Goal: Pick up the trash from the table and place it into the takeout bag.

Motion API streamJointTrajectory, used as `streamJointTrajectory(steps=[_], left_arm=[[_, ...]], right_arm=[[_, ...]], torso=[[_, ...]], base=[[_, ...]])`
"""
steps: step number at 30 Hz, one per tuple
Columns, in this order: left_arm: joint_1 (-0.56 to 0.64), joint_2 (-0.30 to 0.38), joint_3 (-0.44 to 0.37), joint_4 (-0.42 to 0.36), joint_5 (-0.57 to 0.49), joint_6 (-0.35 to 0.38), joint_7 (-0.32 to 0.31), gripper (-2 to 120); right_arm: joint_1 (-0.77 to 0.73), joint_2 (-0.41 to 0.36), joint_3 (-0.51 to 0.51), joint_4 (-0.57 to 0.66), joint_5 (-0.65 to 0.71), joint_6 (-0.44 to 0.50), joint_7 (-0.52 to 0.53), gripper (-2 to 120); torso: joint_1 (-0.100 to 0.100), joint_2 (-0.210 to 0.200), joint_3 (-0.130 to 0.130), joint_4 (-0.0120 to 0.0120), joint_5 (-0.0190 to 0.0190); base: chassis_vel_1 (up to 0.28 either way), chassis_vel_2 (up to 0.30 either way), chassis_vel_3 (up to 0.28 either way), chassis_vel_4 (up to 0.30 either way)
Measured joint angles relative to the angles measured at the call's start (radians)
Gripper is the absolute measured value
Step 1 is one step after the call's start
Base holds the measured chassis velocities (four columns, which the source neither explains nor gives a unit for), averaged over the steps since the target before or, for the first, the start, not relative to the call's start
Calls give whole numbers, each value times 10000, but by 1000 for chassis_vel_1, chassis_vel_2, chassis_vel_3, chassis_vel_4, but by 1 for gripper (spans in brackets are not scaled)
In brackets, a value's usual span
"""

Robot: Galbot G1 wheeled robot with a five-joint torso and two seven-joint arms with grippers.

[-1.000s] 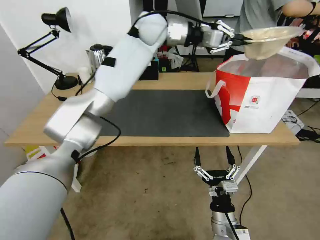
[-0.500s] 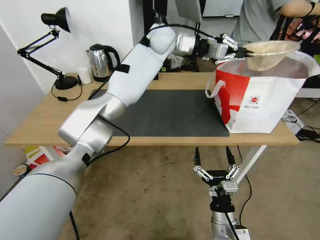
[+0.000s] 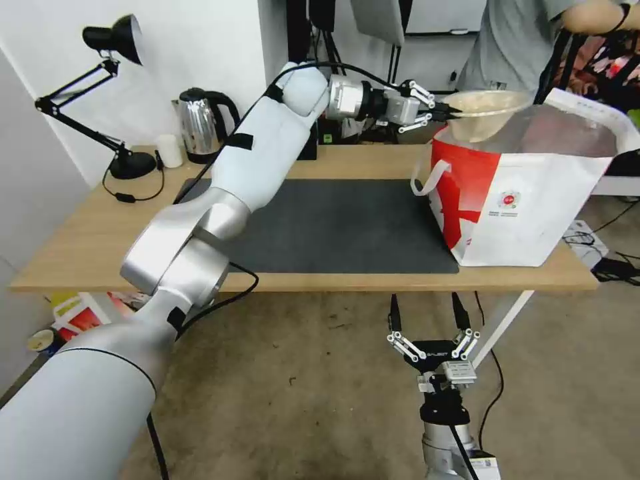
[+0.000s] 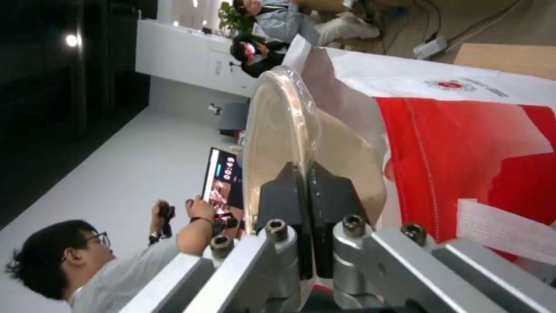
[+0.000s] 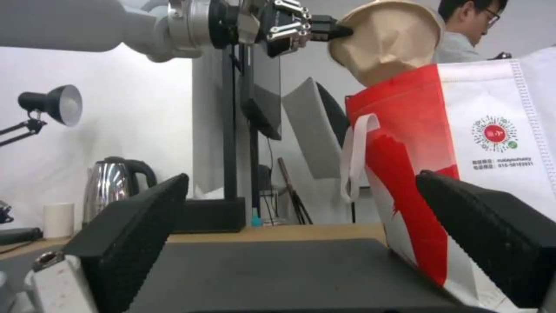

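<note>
One paper bowl (image 3: 485, 110) pinched by left fingers (image 3: 445, 115) over takeout bag (image 3: 533, 200).

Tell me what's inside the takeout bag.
Silver foil lining shows inside the takeout bag; its walls hide the bottom. The left hand holds the beige paper bowl above its rim.

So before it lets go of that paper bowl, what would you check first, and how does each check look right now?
1. Left tool pinching the bowl rim: ok, fingers shut on it in the left wrist view.
2. Bowl above the bag opening: ok, it sits over the far-left part, inside the rim.
3. Bag upright and open: ok.
4. Bowl level: ok in the head view.
5. Room inside the bag: cannot tell, the inside is hidden.
6. Right tool out of the way: ok, open, below the table edge.
</note>
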Motion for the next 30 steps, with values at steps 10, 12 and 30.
streamJointTrajectory(steps=[10, 12, 30], left_arm=[[-37, -1, 343, -83, -229, 68, -466, 9], [9, -1, 498, -111, -426, 123, -530, 19], [-12, 7, 939, -401, -989, 308, -675, 84]], right_arm=[[0, 0, 0, -1, 0, 0, 0, 100], [0, 0, 0, 0, 0, 0, 0, 100], [0, 0, 0, 0, 0, 0, 0, 100]], torso=[[0, 2, 0, 0, 1], [0, 2, 0, -1, 1], [0, 2, 0, -1, 1]], base=[[0, 0, 0, 0], [0, 0, 0, 0], [0, 0, 0, 0]])
